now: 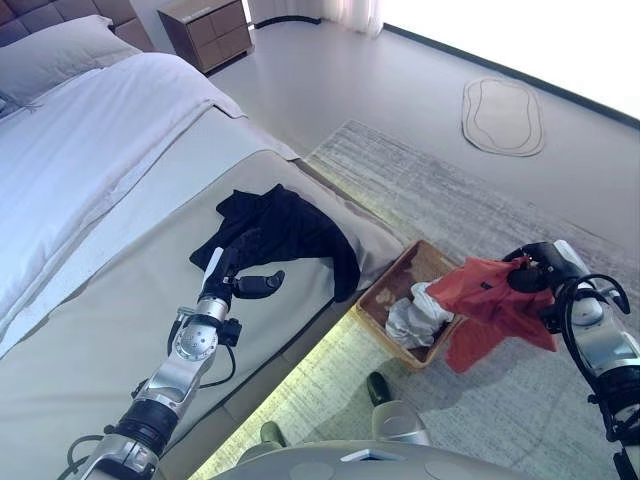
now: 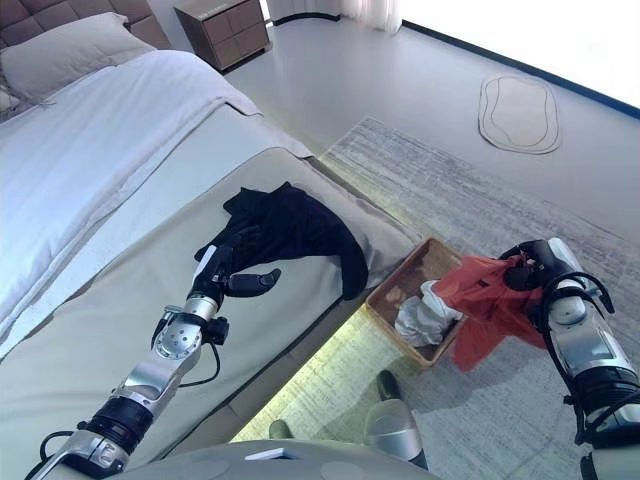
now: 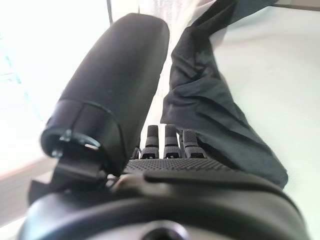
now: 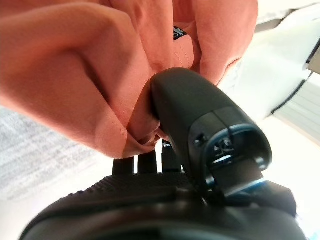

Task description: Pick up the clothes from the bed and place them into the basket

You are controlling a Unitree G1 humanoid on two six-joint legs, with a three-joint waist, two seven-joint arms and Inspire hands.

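A black garment [image 1: 290,228] lies crumpled on the bed [image 1: 90,320] near its foot edge, part of it hanging over the side. My left hand [image 1: 240,270] hovers open above the garment's near edge, fingers straight and thumb out. My right hand [image 1: 535,270] is shut on a red garment [image 1: 490,300], thumb pinching the cloth [image 4: 100,65]. The red cloth hangs beside the right rim of the wicker basket [image 1: 385,295] on the floor. White clothing [image 1: 415,315] lies in the basket.
The basket stands on a grey rug [image 1: 480,200] by the bed's side. A small oval mat [image 1: 503,115] lies farther off. A wooden nightstand [image 1: 205,30] and a pillow [image 1: 60,55] are at the bed's head.
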